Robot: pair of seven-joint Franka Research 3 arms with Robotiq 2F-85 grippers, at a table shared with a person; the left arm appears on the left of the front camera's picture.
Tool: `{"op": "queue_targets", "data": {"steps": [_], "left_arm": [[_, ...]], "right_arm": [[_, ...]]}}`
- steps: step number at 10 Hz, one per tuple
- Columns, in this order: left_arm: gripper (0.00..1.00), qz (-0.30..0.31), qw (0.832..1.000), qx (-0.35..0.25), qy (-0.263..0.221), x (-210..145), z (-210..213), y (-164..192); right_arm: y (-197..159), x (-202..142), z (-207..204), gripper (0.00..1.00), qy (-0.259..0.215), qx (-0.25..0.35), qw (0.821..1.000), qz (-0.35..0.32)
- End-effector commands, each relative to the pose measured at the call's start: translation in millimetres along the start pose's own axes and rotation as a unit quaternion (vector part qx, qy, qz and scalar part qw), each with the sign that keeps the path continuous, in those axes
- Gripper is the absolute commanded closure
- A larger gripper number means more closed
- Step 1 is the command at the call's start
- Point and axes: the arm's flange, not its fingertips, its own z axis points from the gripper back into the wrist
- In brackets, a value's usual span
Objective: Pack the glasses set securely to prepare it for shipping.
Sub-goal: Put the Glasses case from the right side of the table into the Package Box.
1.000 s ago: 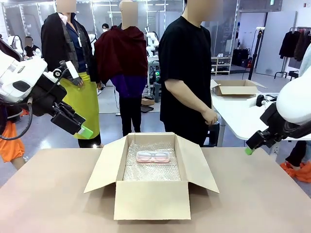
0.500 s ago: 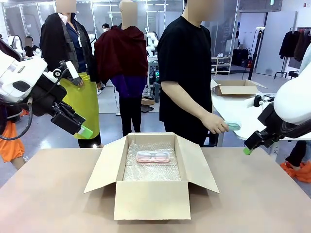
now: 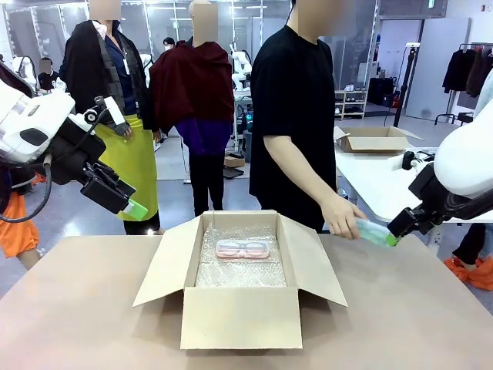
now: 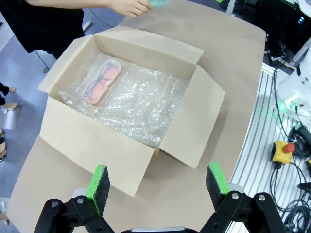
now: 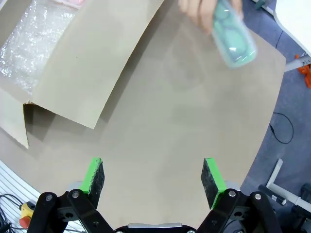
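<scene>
A pink glasses case point(image 3: 243, 249) point(image 4: 102, 82) lies on bubble wrap point(image 3: 240, 271) inside the open cardboard box point(image 3: 239, 316) point(image 4: 92, 150) at mid-table. A person's hand point(image 3: 343, 214) point(image 5: 199, 9) holds out the teal-green glasses case point(image 3: 375, 231) point(image 5: 233, 34) above the table's far right, its end close to my right gripper point(image 3: 396, 236). In the right wrist view that gripper point(image 5: 153, 177) is open and empty, with the teal case well ahead of it. My left gripper point(image 3: 135, 208) point(image 4: 158, 182) hangs open and empty, high to the left of the box.
A box flap point(image 5: 92, 63) spreads toward the right gripper. Behind at right stands a white table point(image 3: 377, 181) with another cardboard box point(image 3: 373, 139). People stand beyond the far edge. Cables and a red stop button point(image 4: 284, 150) lie off the table's side.
The person brought the teal-green case down toward my right gripper. Both arms have stayed still.
</scene>
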Motion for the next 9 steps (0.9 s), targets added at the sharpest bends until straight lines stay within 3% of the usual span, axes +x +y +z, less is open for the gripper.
{"op": "queue_targets", "data": {"steps": [1, 3, 5, 9], "left_arm": [[0.00, -0.006, 1.000, -0.009, -0.004, -1.6, 2.9, 0.3], [0.00, -0.006, 1.000, -0.009, -0.004, -1.6, 2.9, 0.3], [0.00, -0.006, 1.000, -0.009, -0.004, -1.6, 2.9, 0.3], [0.00, -0.006, 1.000, -0.009, -0.004, -1.6, 2.9, 0.3]], "right_arm": [[-0.1, 2.9, 1.3, 0.00, 0.004, -0.002, 1.000, -0.002], [0.0, 0.0, 0.0, 0.00, 0.000, 0.000, 1.000, 0.000], [-4.4, 10.0, 1.6, 0.00, 0.003, -0.007, 0.999, 0.046], [-12.5, 24.9, -9.5, 0.00, 0.029, -0.010, 0.999, 0.032]]}}
